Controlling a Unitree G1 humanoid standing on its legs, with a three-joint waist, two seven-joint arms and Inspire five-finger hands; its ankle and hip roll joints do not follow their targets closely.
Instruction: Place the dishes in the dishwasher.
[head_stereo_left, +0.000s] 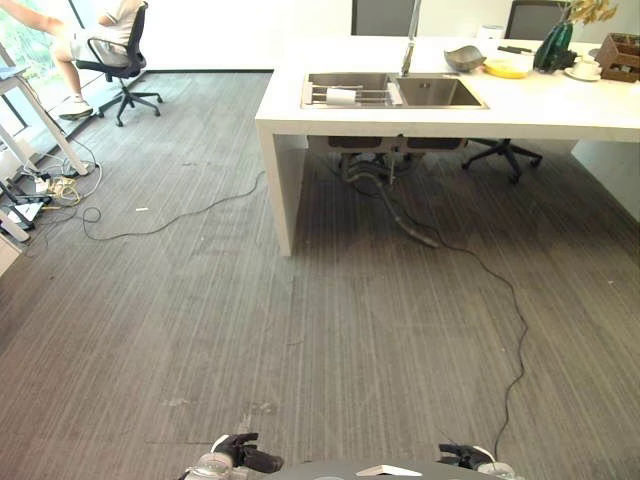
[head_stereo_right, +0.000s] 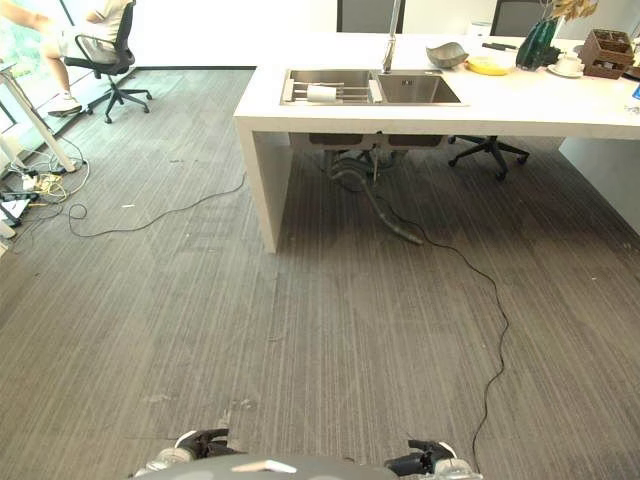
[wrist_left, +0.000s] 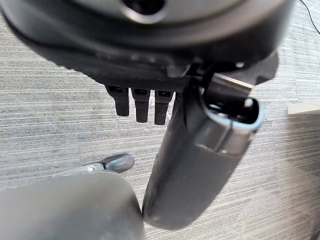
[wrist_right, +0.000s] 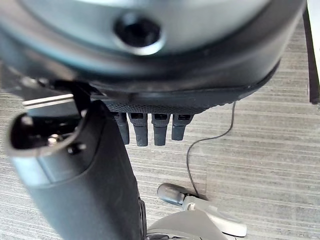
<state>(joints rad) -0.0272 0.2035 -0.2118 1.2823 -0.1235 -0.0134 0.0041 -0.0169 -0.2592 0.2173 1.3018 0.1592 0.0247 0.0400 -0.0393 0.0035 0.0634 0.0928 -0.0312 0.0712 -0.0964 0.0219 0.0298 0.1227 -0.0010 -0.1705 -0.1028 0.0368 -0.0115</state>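
Low at the near edge, left hand (wrist_left: 142, 102) and right hand (wrist_right: 150, 127), fingers straight and relaxed, holding nothing above grey floor (head_stereo_left: 300, 340). Far off on white bench (head_stereo_left: 560, 105): grey bowl (head_stereo_left: 464, 58), yellow dish (head_stereo_left: 506, 68), beside sink (head_stereo_left: 436, 92).

The person (head_stereo_left: 95, 30) on the office chair (head_stereo_left: 122, 62) is cut off at the top edge.
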